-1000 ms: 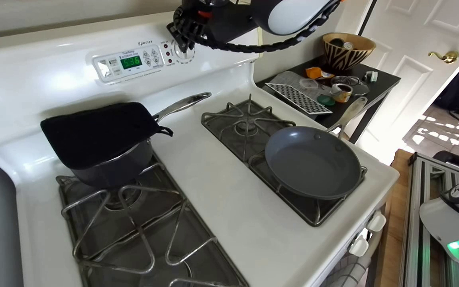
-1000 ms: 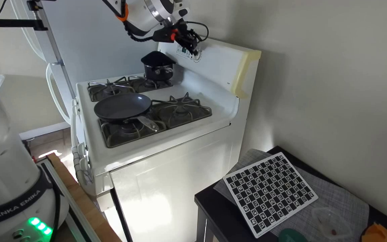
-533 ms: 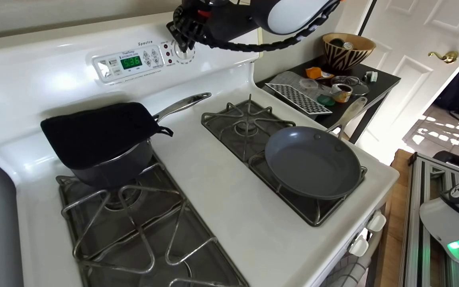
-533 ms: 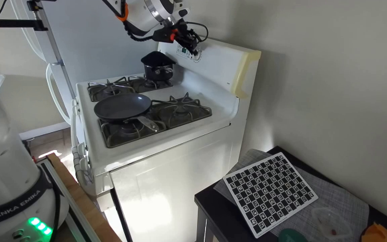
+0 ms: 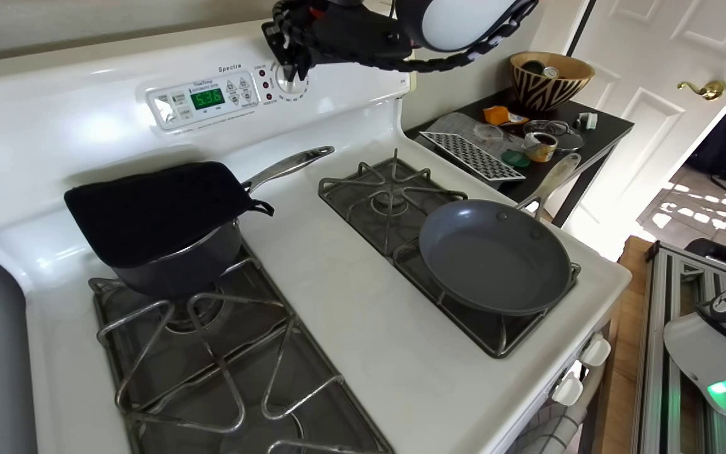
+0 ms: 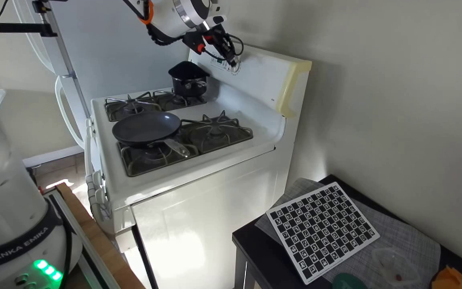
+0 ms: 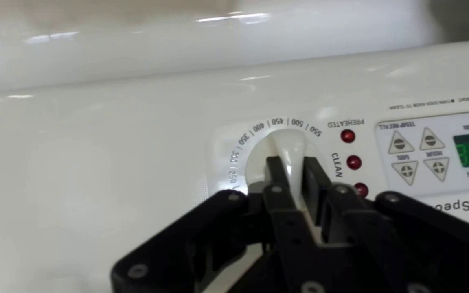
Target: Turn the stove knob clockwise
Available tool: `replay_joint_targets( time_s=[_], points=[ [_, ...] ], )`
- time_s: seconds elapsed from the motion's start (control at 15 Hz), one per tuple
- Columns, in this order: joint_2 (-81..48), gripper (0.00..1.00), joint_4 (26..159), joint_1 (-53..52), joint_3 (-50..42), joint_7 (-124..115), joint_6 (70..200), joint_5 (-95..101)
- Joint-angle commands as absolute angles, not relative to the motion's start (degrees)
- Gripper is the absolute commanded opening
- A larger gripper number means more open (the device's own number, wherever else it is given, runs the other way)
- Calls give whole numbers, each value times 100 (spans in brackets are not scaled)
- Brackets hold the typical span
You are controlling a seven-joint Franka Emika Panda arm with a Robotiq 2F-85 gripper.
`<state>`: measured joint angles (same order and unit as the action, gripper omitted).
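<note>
The stove knob (image 7: 293, 140) is a white dial with a raised ridge on the upright control panel, ringed by printed temperature marks. My gripper (image 7: 292, 159) has its two black fingers on either side of the ridge, close against it, and is shut on it. In the wrist view, which stands upside down, the ridge's wide end lies near the 500 mark. In both exterior views my gripper (image 5: 295, 70) (image 6: 232, 63) reaches the panel from above and partly covers the knob (image 5: 288, 86) (image 6: 236, 69).
Red indicator lights (image 7: 353, 162) and the green-lit display (image 5: 207, 98) sit beside the knob. A pot (image 5: 177, 268) covered by a black cloth (image 5: 155, 208) stands on the back-left burner. A grey pan (image 5: 495, 258) sits on the front-right burner. A dark side table (image 6: 251, 245) stands beside the stove.
Over the last half second my gripper and wrist have rolled about the gripper's axis, with the fingertips staying at the knob. The knob's own turn is hard to see. Pans and table are unchanged.
</note>
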<state>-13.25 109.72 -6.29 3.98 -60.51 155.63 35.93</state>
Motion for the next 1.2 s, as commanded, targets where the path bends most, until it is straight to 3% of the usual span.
replay_joint_targets(
  time_s=[0.0,0.07,1.13],
  points=[
    [-1402,2,11106,-567,307,-6574,15953,3527],
    [-1313,8,11007,-627,384,-6305,15631,3584],
    [-1402,2,10929,-750,158,-7514,15793,3985]
  ],
)
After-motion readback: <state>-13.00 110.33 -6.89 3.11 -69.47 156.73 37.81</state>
